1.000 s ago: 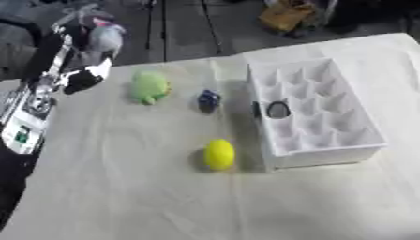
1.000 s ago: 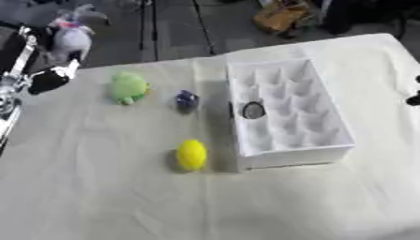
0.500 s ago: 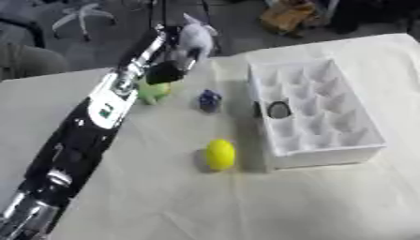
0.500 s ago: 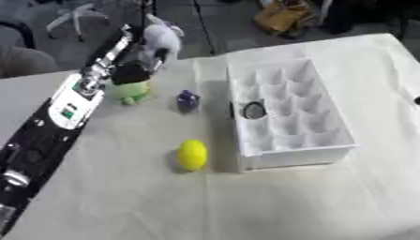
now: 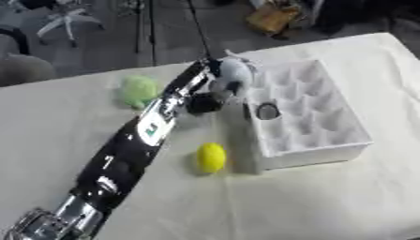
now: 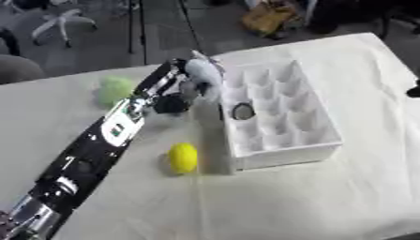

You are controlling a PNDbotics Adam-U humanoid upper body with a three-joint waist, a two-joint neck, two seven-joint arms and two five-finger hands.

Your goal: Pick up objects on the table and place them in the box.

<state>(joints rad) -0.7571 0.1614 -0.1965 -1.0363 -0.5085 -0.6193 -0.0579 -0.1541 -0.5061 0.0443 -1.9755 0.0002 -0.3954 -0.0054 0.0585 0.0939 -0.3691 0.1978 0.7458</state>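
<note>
Reaching across the bench point(image 5: 344, 197), my left hand point(image 5: 215, 89) is curled round a grey-white soft toy point(image 5: 234, 72) at the white box's point(image 5: 308, 110) far-left corner. My right hand shows only as a dark tip point(image 6: 413, 89) at the right edge; whether its fingers are spread or curled, I can't tell.

A cream cloth covers the bench point(image 5: 311, 206). On it lie a white compartment box point(image 5: 308, 115), a yellow ball point(image 5: 211, 157) just beside it, and a green object point(image 5: 138, 89) farther left.
</note>
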